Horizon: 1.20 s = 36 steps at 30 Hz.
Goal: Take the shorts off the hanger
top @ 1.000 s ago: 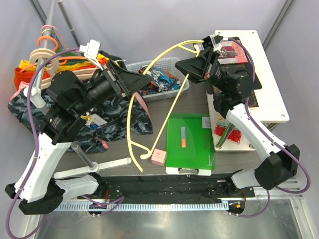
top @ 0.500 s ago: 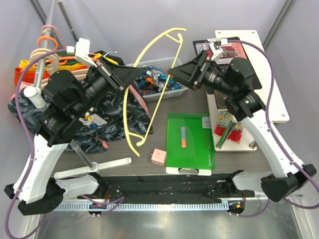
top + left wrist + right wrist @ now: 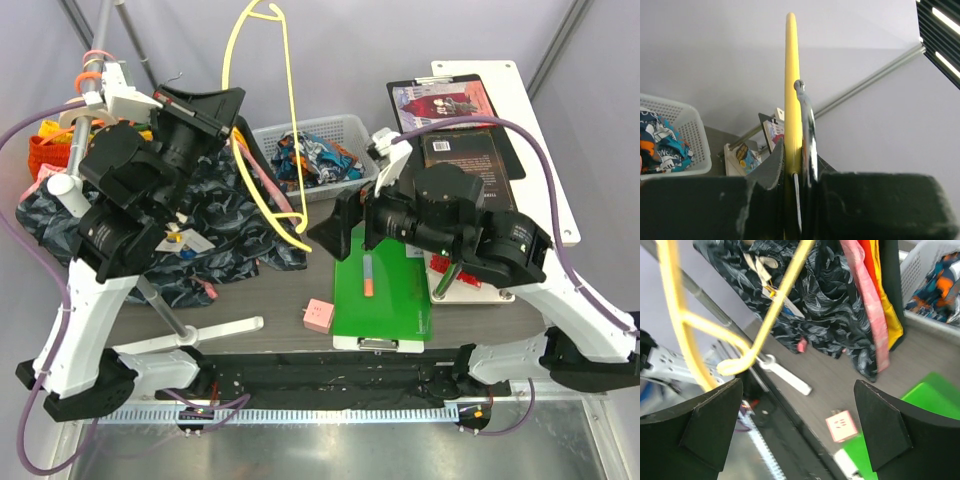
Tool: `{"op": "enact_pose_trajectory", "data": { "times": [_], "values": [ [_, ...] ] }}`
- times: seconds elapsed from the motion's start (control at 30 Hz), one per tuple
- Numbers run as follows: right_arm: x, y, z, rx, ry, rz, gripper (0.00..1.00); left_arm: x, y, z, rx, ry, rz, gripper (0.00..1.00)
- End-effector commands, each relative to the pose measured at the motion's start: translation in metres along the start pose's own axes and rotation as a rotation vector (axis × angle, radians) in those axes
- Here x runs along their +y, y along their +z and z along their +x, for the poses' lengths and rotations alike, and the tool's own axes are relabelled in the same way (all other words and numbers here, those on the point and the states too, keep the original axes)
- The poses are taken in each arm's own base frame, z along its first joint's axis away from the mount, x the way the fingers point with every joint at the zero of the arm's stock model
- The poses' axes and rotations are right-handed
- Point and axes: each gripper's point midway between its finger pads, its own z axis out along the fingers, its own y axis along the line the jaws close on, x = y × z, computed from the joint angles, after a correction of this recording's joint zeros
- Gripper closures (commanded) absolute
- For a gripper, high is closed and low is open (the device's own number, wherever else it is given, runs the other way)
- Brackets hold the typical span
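Observation:
The pale yellow hanger (image 3: 229, 60) stands nearly upright at the back left, one shoulder end uppermost, and carries no cloth. My left gripper (image 3: 237, 100) is shut on its middle, by the hook; the left wrist view shows the yellow bar (image 3: 792, 95) pinched between the jaws (image 3: 797, 160). The printed shorts (image 3: 315, 160) lie bunched in the white basket (image 3: 352, 128), apart from the hanger. They also show in the left wrist view (image 3: 660, 145) and in the right wrist view (image 3: 940, 280). My right gripper (image 3: 325, 225) hangs open and empty over the table, right of the hanger's low end (image 3: 680, 315).
A dark navy leaf-print garment (image 3: 235, 235) spreads over the left of the table. A rail with other hangers (image 3: 88, 88) is at the back left. A pink block (image 3: 318, 314) and a green clipboard (image 3: 385, 290) lie in front. Books (image 3: 450, 100) rest on the right shelf.
My right gripper let go of the hanger, opened wide and swung down and forward over the clipboard. My left gripper closed on the hanger and raised it up and back to the left.

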Motion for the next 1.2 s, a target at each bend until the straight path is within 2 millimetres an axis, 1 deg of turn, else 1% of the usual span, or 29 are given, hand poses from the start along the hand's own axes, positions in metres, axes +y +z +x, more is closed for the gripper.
{"op": "enact_pose_trajectory", "data": {
  "times": [0.0,0.03,0.07,0.1,0.13,0.17,0.2,0.23,0.27,0.3,0.33,0.4,0.43,0.47,0.5,0.53,0.57,0.6,0.63,0.67,0.8,0.83,1.0,1.03,1.07,1.1,1.13,1.17],
  "values": [
    [0.009,-0.009,-0.022,-0.071,-0.274,0.09,0.02,-0.002,0.015,-0.024,-0.127,-0.013,-0.038,0.99],
    [0.017,-0.013,-0.028,-0.085,-0.344,0.085,0.02,0.002,0.016,-0.026,-0.142,-0.005,-0.058,1.0],
    [0.022,-0.012,-0.028,-0.084,-0.385,0.09,0.02,0.003,0.017,-0.028,-0.152,-0.001,-0.068,0.99],
    [0.038,-0.012,-0.022,-0.073,-0.445,0.072,0.02,0.005,0.018,-0.029,-0.158,0.013,-0.077,0.99],
    [0.033,-0.007,-0.026,-0.071,-0.521,0.147,0.01,0.007,0.02,-0.029,-0.165,0.018,-0.086,1.0],
    [0.033,-0.004,-0.025,-0.07,-0.555,0.183,0.0,0.007,0.021,-0.033,-0.183,0.02,-0.098,1.0],
    [0.036,-0.001,-0.024,-0.07,-0.584,0.205,0.0,0.01,0.021,-0.034,-0.185,0.027,-0.111,1.0],
    [0.044,0.009,-0.019,-0.058,-0.627,0.217,0.0,0.01,0.022,-0.035,-0.193,0.024,-0.118,0.99],
    [0.038,0.008,-0.021,-0.061,-0.675,0.284,0.0,0.011,0.022,-0.038,-0.206,0.02,-0.126,0.99],
    [0.038,0.01,-0.022,-0.067,-0.696,0.314,0.0,0.012,0.023,-0.039,-0.212,0.018,-0.13,0.99],
    [0.038,0.017,-0.025,-0.092,-0.691,0.36,0.0,0.012,0.023,-0.038,-0.212,0.014,-0.131,1.0],
    [0.029,0.016,-0.034,-0.11,-0.746,0.453,0.05,0.013,0.023,-0.038,-0.212,0.012,-0.139,0.99],
    [0.03,0.017,-0.042,-0.153,-0.728,0.482,0.07,0.015,0.022,-0.037,-0.209,0.011,-0.147,1.0],
    [0.023,0.016,-0.041,-0.152,-0.755,0.537,0.12,0.017,0.021,-0.037,-0.208,0.011,-0.153,1.0],
    [0.022,0.017,-0.044,-0.155,-0.804,0.555,0.17,0.019,0.021,-0.037,-0.21,0.01,-0.159,1.0],
    [0.023,0.02,-0.046,-0.181,-0.8,0.564,0.24,0.02,0.02,-0.037,-0.212,0.01,-0.164,1.0],
    [0.022,0.017,-0.049,-0.197,-0.8,0.571,0.36,0.024,0.019,-0.035,-0.209,0.008,-0.173,1.0],
    [0.02,0.016,-0.052,-0.198,-0.841,0.594,0.4,0.025,0.018,-0.036,-0.213,0.004,-0.177,1.0],
    [0.024,0.015,-0.059,-0.245,-0.809,0.594,0.4,0.027,0.016,-0.036,-0.217,0.001,-0.182,1.0],
    [0.022,0.019,-0.053,-0.238,-0.831,0.603,0.4,0.03,0.017,-0.033,-0.212,-0.004,-0.19,1.0],
    [0.027,0.03,-0.049,-0.245,-0.885,0.601,0.39,0.033,0.013,-0.035,-0.222,-0.035,-0.202,1.0],
    [0.024,0.033,-0.044,-0.226,-0.94,0.622,0.38,0.033,0.012,-0.035,-0.224,-0.042,-0.205,1.0],
    [0.022,0.037,-0.043,-0.248,-0.997,0.692,0.4,0.035,0.011,-0.032,-0.21,-0.065,-0.211,1.0],
    [0.021,0.04,-0.041,-0.264,-0.995,0.705,0.41,0.036,0.01,-0.031,-0.208,-0.07,-0.212,1.0],
    [0.019,0.038,-0.042,-0.25,-1.067,0.734,0.43,0.037,0.01,-0.03,-0.205,-0.073,-0.215,1.0],
    [0.018,0.038,-0.041,-0.257,-1.086,0.754,0.46,0.037,0.01,-0.029,-0.2,-0.075,-0.213,1.0],
    [0.017,0.034,-0.044,-0.318,-1.033,0.778,0.57,0.038,0.009,-0.028,-0.2,-0.083,-0.214,1.0],
    [0.018,0.034,-0.045,-0.326,-1.05,0.791,0.63,0.038,0.009,-0.027,-0.196,-0.085,-0.212,1.0]
  ]
}}
